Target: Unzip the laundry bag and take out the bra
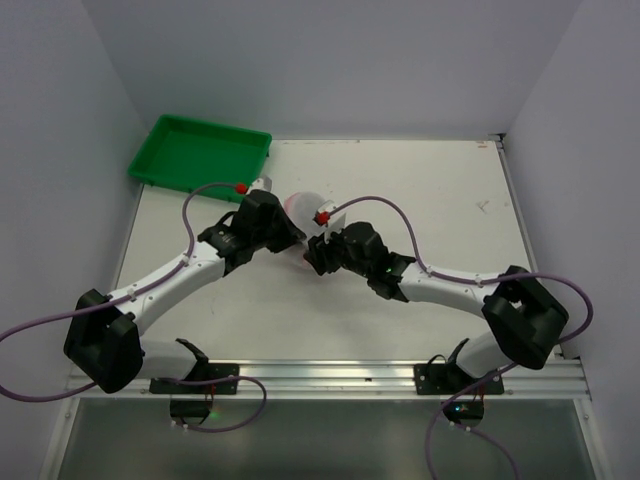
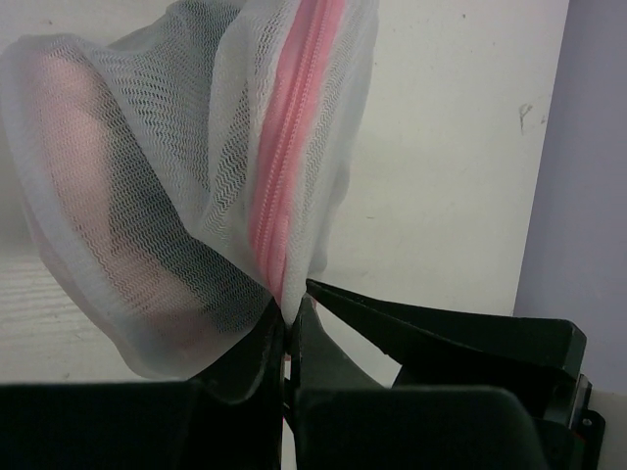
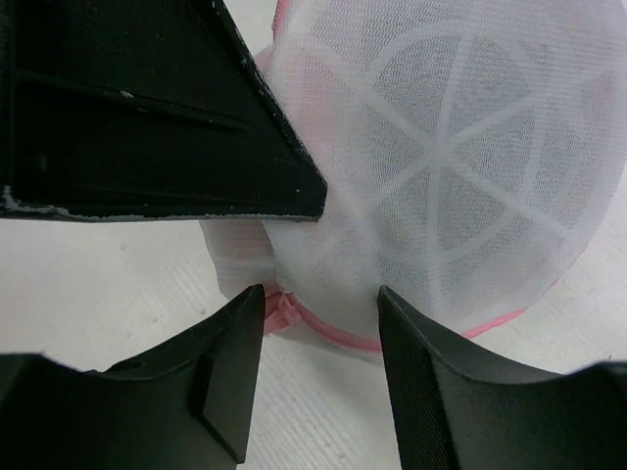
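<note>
Left gripper (image 2: 290, 315) is pinching the laundry bag (image 2: 147, 196) by its pink zipper (image 2: 294, 147), jaws clamped; the zipper is running straight away from them. Right gripper (image 3: 320, 299) is hovering, jaws spread, bag just ahead.

The left arm (image 1: 165, 278) and the right arm (image 1: 445, 288) are bent inward from the bottom corners of the top view, and the 2 grippers are brought nearly together at centre. The left gripper (image 1: 288, 236) is clamped on the pink zipper seam of the laundry bag (image 2: 147, 196). The fingers (image 3: 220, 372) of the right gripper (image 1: 318, 256) are held spread apart.
</note>
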Tool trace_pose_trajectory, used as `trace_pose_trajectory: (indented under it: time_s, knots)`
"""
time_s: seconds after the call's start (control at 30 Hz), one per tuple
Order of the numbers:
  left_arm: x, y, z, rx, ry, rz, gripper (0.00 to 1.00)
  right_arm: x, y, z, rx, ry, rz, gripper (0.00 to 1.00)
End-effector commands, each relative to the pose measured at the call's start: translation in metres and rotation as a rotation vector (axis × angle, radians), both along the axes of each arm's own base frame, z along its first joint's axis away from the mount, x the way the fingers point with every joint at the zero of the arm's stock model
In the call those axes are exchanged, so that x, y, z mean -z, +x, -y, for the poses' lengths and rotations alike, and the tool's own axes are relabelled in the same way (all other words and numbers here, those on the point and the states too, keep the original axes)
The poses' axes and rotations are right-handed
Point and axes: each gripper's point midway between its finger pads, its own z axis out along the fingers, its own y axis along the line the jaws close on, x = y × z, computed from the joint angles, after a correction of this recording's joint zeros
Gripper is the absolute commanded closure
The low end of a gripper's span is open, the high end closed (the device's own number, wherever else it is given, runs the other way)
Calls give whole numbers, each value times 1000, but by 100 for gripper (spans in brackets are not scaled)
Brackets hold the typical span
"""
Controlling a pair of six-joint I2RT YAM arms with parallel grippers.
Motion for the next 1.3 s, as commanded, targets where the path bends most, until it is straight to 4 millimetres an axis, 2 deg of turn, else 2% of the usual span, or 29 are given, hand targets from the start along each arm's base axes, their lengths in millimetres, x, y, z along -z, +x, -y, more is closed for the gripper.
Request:
trace_pose_trajectory:
  time_s: [0.0,0.13,0.3,0.53,0.73,0.87,0.97,1.0,1.1,1.27]
  knots:
    - [-43,11,12,-6,-113,70,100,-3,2,-8,0,25,14,47]
    - [-44,7,16,10,-153,47,100,4,3,-3,32,3,21,45]
    - [-44,4,23,30,-200,28,100,10,20,15,175,-50,53,47]
    - [-30,7,3,-9,-123,30,100,7,16,35,212,-80,60,51]
    - [-16,5,1,6,-106,26,100,5,12,53,254,-43,-10,51]
    - [-12,5,4,8,-126,18,100,-3,3,50,219,-9,-47,48]
    - [-14,7,6,-3,-146,24,100,-19,-12,43,168,62,-97,47]
    - [-13,8,7,-10,-152,20,100,-31,-16,42,176,110,-116,46]
    - [-12,10,9,-21,-173,13,100,-44,-24,44,211,202,-180,46]
    - [-9,12,16,-11,-200,-7,100,-42,-28,49,276,262,-251,50]
